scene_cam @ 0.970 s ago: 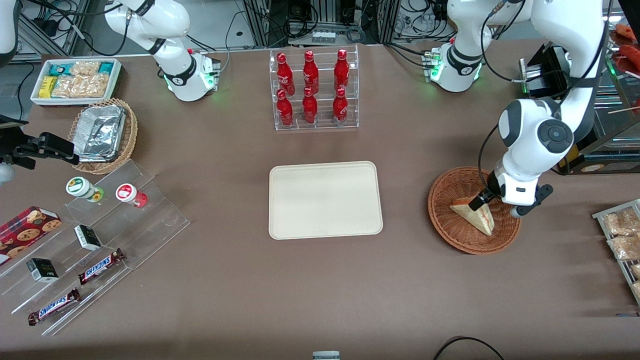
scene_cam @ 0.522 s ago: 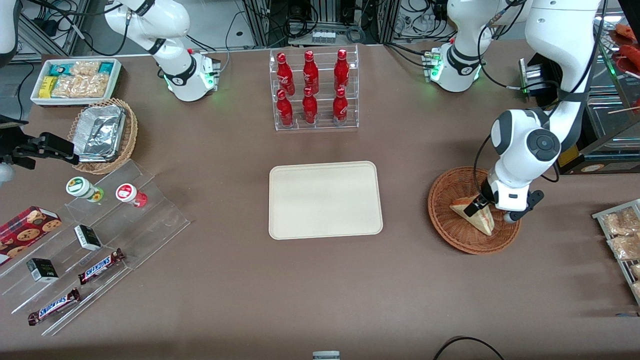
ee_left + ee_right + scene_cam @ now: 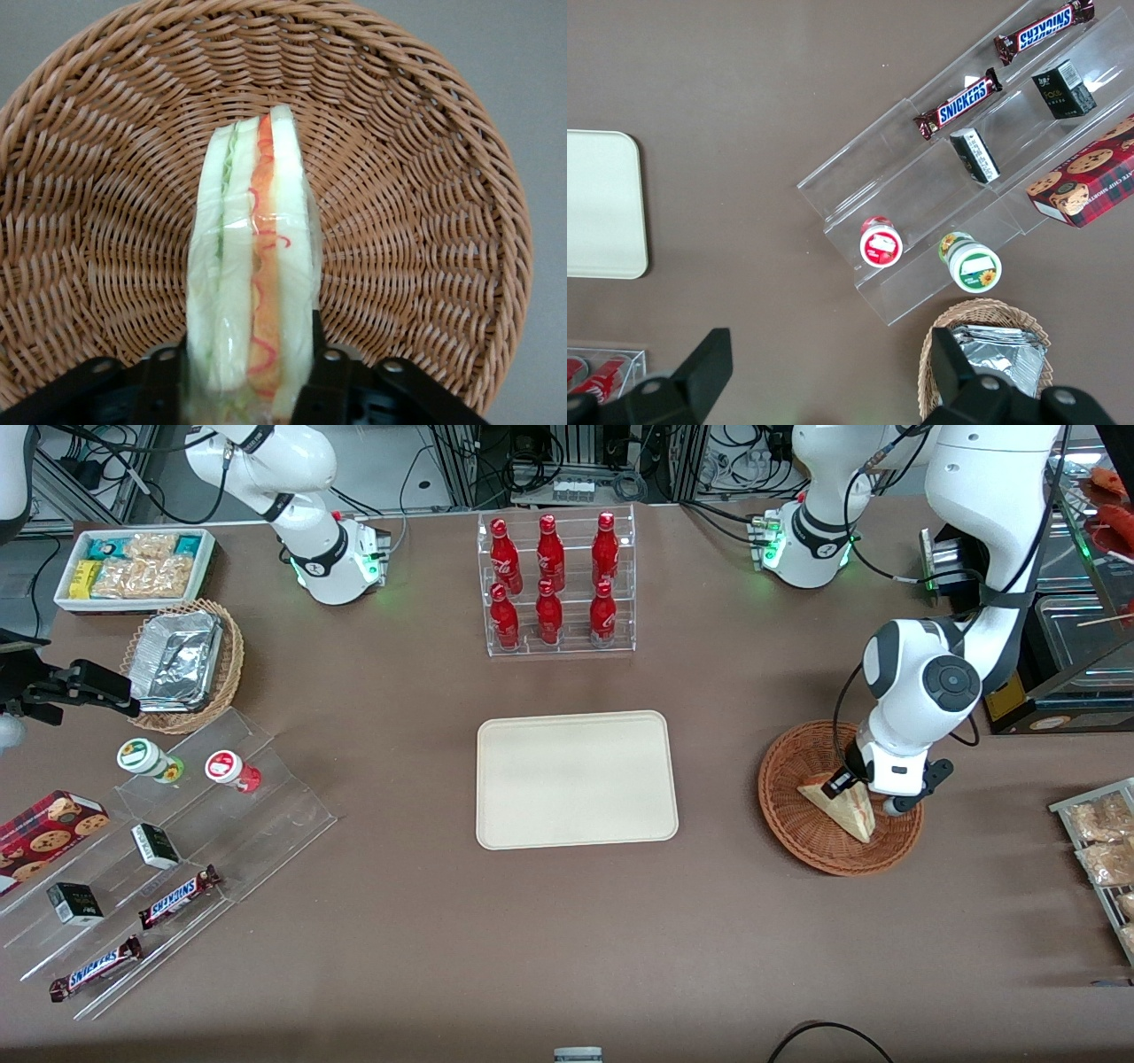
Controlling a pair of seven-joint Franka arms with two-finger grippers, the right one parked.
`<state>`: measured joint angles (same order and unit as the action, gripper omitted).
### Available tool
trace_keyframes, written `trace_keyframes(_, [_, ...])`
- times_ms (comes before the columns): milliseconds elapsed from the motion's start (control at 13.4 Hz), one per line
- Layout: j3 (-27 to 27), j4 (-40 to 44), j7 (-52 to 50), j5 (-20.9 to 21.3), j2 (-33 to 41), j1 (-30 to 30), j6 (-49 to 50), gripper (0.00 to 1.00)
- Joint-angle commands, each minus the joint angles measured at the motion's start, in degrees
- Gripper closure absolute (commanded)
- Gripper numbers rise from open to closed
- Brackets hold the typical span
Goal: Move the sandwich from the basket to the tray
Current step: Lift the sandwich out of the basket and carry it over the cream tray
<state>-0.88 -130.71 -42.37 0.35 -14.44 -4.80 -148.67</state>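
The sandwich is a pale bread wedge with red-orange and green filling. It stands on edge in the reddish-brown wicker basket toward the working arm's end of the table. My left gripper is down in the basket, closing, with one black finger on each side of the sandwich's thick end. In the left wrist view the sandwich fills the gap of the gripper, and its fingers sit against the wrap, with the basket all around. The cream tray lies flat at the table's middle, beside the basket.
A clear rack of red bottles stands farther from the front camera than the tray. Bagged snacks lie at the working arm's table edge. A paler basket with foil containers, a white snack bin and a clear stepped shelf sit toward the parked arm's end.
My left arm has swung its upper joints and the gripper has shifted slightly along the sandwich toward the tray. The sandwich and basket have not moved.
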Motion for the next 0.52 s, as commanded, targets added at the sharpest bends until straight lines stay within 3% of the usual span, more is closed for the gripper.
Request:
trace_keyframes(0, [0.4, -0.2, -0.4, 0.3, 3.4, -0.8, 3.1, 1.0])
trace_keyframes(448, [-0.5, 12.1, 0.6, 2.2, 9.3, -3.4, 26.2, 1.0])
